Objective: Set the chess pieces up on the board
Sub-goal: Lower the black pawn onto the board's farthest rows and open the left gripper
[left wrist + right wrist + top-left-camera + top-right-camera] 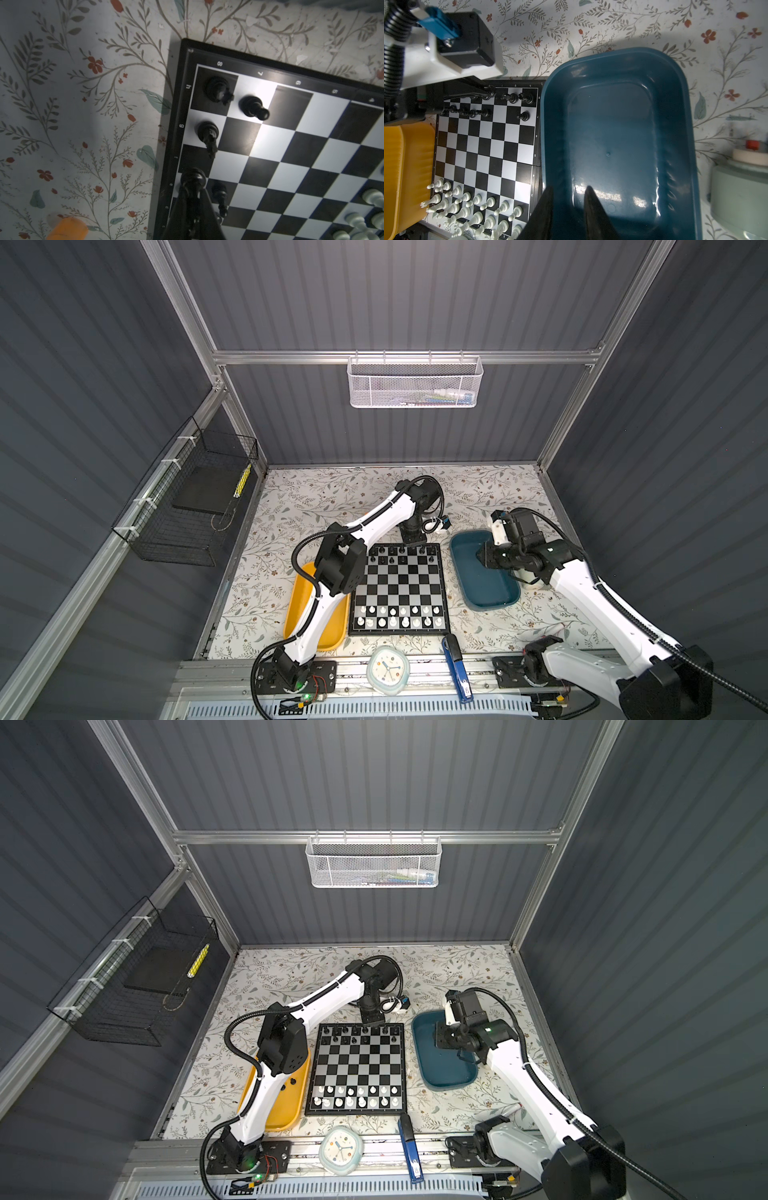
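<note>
The board (401,585) (357,1065) lies mid-table. White chess pieces (399,616) (467,205) fill its two near rows. Black chess pieces (415,556) (527,98) stand in the two far rows with gaps between them. My left gripper (402,548) (192,188) points down at the far row, shut on a black piece (193,176) that stands on an edge square. A rook (217,89), a pawn (253,107) and a knight (207,133) stand beside it. My right gripper (482,556) (569,188) hovers over the teal tray (486,593) (612,56), open and holding nothing.
A yellow tray (299,605) lies left of the board, partly under the left arm. At the front edge are a small clock (387,668) and a blue stapler (457,672). A pale jar (741,187) stands right of the teal tray.
</note>
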Controlling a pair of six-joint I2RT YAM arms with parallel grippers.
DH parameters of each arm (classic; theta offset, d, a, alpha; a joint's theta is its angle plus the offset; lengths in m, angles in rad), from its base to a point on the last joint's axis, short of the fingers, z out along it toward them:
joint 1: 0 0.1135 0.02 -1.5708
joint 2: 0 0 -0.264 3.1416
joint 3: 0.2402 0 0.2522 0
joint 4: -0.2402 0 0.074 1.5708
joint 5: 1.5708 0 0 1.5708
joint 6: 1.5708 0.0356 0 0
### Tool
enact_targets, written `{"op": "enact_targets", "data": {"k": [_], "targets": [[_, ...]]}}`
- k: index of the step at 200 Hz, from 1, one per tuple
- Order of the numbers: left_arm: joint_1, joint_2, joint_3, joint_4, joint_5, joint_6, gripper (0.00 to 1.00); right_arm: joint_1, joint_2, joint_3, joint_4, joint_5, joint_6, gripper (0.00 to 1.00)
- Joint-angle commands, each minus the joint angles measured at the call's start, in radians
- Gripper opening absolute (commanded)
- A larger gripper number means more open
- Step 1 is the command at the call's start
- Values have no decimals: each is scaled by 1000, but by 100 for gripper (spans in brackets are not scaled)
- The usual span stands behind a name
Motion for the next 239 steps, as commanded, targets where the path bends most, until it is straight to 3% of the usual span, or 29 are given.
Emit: {"op": "enact_targets", "data": {"k": [1, 239], "targets": [[-8, 25, -5, -16, 5, 4, 12, -4, -12, -18, -11, 14, -10, 29], [-13, 47, -48, 10, -24, 17, 16, -4, -19, -46, -4, 16, -7, 29]]}}
